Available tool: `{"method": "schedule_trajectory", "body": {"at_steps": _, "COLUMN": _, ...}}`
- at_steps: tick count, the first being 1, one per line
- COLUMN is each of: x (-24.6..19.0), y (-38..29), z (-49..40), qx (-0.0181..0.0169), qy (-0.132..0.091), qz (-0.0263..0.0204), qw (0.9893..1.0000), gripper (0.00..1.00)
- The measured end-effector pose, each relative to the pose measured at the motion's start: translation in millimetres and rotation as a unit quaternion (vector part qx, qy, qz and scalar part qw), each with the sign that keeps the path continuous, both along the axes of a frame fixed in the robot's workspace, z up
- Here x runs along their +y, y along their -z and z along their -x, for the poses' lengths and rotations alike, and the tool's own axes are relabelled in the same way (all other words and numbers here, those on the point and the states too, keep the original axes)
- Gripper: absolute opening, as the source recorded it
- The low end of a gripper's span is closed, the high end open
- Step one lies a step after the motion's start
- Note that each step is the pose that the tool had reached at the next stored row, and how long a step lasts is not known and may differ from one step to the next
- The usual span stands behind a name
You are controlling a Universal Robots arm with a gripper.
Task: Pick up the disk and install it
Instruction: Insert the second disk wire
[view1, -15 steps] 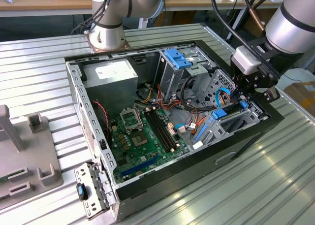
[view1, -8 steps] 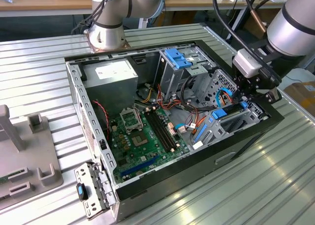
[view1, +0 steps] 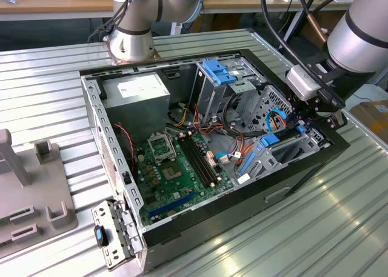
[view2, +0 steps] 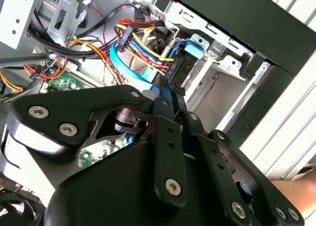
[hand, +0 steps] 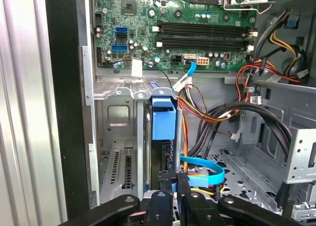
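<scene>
The disk (hand: 163, 119) stands on edge in the drive bay (hand: 116, 137) at the near right corner of the open computer case (view1: 91, 113) in the exterior view, its blue carrier uppermost and its body partly down between the bay's metal walls. In both wrist views the gripper (hand: 176, 179) is closed on the disk's edge, the 2 fingers pinching it just beside a flat blue cable (hand: 205, 167). I judge the install step is in hand: the pick-up is done and the disk looks not yet fully seated. What remains, as I judge it, calls for a straight push along the rails, kept clear of the loose wires.
</scene>
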State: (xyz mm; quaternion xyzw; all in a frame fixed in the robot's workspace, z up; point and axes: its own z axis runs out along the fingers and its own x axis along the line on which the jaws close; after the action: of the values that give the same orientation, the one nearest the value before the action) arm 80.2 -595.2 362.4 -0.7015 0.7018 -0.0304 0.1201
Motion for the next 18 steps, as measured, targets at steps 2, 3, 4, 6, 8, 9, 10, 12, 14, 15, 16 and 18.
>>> {"method": "schedule_trajectory", "body": {"at_steps": 2, "x": -0.2, "y": 0.9, "z": 0.7, "qx": -0.0001, "qy": 0.000, "qz": 0.0001, "qw": 1.0000, "gripper": 0.16}}
{"method": "schedule_trajectory", "body": {"at_steps": 3, "x": -0.2, "y": 2.1, "z": 0.8, "qx": -0.0001, "qy": 0.000, "qz": 0.0001, "qw": 1.0000, "gripper": 0.16}}
{"method": "schedule_trajectory", "body": {"at_steps": 4, "x": -0.2, "y": 2.3, "z": 0.9, "qx": -0.0001, "qy": 0.000, "qz": 0.0002, "qw": 1.0000, "gripper": 0.16}}
{"method": "schedule_trajectory", "body": {"at_steps": 6, "x": -0.2, "y": 2.3, "z": 0.9, "qx": -0.0001, "qy": 0.000, "qz": 0.0002, "qw": 1.0000, "gripper": 0.16}}
{"method": "schedule_trajectory", "body": {"at_steps": 8, "x": -0.2, "y": 4.6, "z": 0.9, "qx": -0.0001, "qy": 0.000, "qz": 0.0001, "qw": 1.0000, "gripper": 0.16}}
{"method": "schedule_trajectory", "body": {"at_steps": 9, "x": -0.3, "y": 6.5, "z": 0.9, "qx": -0.0001, "qy": 0.000, "qz": 0.0002, "qw": 1.0000, "gripper": 0.16}}
{"method": "schedule_trajectory", "body": {"at_steps": 10, "x": -0.3, "y": 8.5, "z": 0.9, "qx": -0.0001, "qy": 0.000, "qz": 0.0002, "qw": 1.0000, "gripper": 0.16}}
{"method": "schedule_trajectory", "body": {"at_steps": 12, "x": -0.3, "y": 10.1, "z": 0.9, "qx": -0.0001, "qy": 0.000, "qz": 0.0002, "qw": 1.0000, "gripper": 0.16}}
{"method": "schedule_trajectory", "body": {"at_steps": 14, "x": -0.4, "y": 13.0, "z": 0.9, "qx": -0.0001, "qy": 0.000, "qz": 0.0000, "qw": 1.0000, "gripper": 0.16}}
{"method": "schedule_trajectory", "body": {"at_steps": 15, "x": -0.3, "y": 14.2, "z": 0.9, "qx": -0.0001, "qy": 0.000, "qz": 0.0002, "qw": 1.0000, "gripper": 0.16}}
{"method": "schedule_trajectory", "body": {"at_steps": 16, "x": -0.4, "y": 14.3, "z": 0.9, "qx": -0.0001, "qy": 0.000, "qz": 0.0003, "qw": 1.0000, "gripper": 0.16}}
{"method": "schedule_trajectory", "body": {"at_steps": 18, "x": -0.3, "y": 15.4, "z": 0.9, "qx": -0.0001, "qy": 0.000, "qz": 0.0001, "qw": 1.0000, "gripper": 0.16}}
